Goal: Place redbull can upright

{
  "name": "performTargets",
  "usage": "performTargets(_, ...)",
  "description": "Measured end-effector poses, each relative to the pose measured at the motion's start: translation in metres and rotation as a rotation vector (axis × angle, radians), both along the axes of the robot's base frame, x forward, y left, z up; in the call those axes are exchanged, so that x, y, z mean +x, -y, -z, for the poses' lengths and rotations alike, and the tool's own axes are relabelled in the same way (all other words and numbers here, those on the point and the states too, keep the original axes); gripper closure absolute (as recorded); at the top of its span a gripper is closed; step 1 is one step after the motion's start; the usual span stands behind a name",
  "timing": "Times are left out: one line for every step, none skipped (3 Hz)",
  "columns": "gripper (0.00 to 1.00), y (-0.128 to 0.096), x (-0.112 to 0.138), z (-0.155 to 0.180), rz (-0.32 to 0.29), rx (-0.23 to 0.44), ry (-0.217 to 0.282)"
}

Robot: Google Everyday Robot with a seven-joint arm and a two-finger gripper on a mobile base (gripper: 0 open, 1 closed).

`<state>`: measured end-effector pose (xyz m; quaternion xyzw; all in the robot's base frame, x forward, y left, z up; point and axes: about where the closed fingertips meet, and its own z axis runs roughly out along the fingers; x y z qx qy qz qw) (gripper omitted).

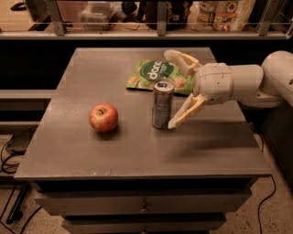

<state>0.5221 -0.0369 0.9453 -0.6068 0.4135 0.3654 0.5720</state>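
The redbull can (162, 104) stands upright near the middle of the grey table (137, 146), its shiny silver top facing up. My gripper (175, 87) is just right of the can, coming in from the right on a white arm. Its fingers are spread wide open, one finger (179, 57) behind the can over the green bag and the other finger (186, 113) in front, near the can's lower right side. The can stands free between and left of them; I cannot tell whether the front fingertip touches it.
A red apple (103, 117) sits left of the can. A green snack bag (159, 76) lies flat behind the can. A shelf with containers and bags (219, 13) runs behind the table. Cables (11, 151) lie on the floor at left.
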Motion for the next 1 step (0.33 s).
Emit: performTargets(0.0, -0.0001, 0.0, 0.0, 0.0, 0.0, 0.0)
